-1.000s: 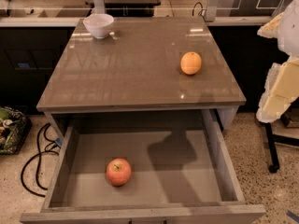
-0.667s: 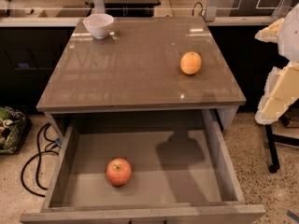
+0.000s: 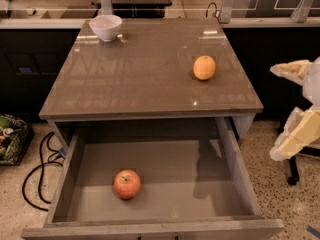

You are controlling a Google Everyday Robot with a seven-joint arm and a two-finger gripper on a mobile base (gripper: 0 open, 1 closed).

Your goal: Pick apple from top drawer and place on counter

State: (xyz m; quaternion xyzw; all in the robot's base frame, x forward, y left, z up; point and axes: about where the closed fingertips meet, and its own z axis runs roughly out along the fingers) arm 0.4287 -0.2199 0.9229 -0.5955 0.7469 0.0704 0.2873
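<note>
Red apple (image 3: 127, 184) in top drawer (image 3: 175, 166); gripper (image 3: 291, 70) at right edge

Apple (image 3: 127, 184) in open top drawer (image 3: 185, 166); end effector (image 3: 296, 109) R of counter (image 3: 140, 79).

1. The large square glossy grey-brown counter (image 3: 150, 84) has a reflective top and a thin edge.
2. A small round white bowl (image 3: 105, 27) stands upright near its far left corner.
3. A plain round orange fruit (image 3: 204, 67) lies toward the right side, well apart from the bowl.
4. The pale cream gripper (image 3: 300, 115) hangs beyond the counter's right edge, over the floor, touching nothing on the top.
</note>
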